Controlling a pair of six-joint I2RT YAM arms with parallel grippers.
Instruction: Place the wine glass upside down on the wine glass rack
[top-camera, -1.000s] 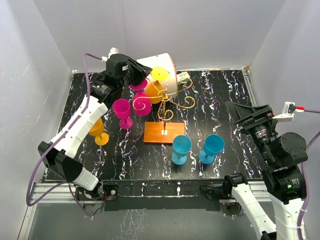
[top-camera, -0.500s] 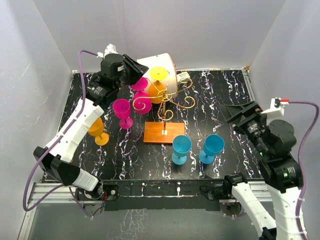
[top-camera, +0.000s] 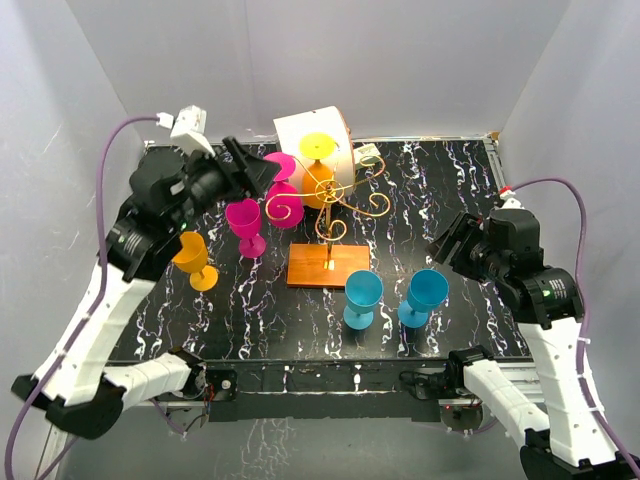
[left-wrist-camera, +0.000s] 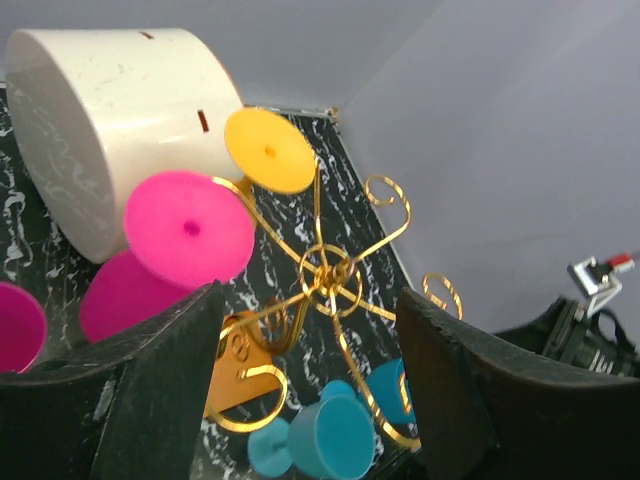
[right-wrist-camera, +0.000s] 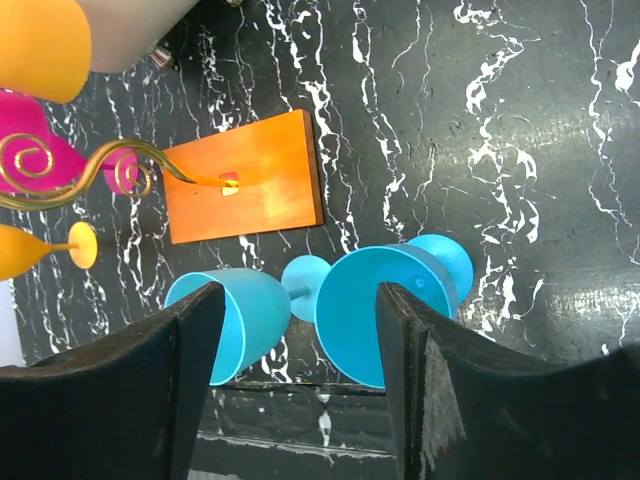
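Wine glass (left-wrist-camera: 190, 225) is being carried foot-up by the rack (left-wrist-camera: 325, 275), so left pincer (left-wrist-camera: 310, 300) and right pincer (right-wrist-camera: 298, 290) are being held released.

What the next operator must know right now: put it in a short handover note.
Left hand: open, empty, beside the wine glass rack.
Right hand: open, empty, above the left blue glass and right blue glass.
Done: hung pink glass and yellow glass are upside down on the rack.
Left: standing pink glass, orange glass and both blue glasses are upright on the table.
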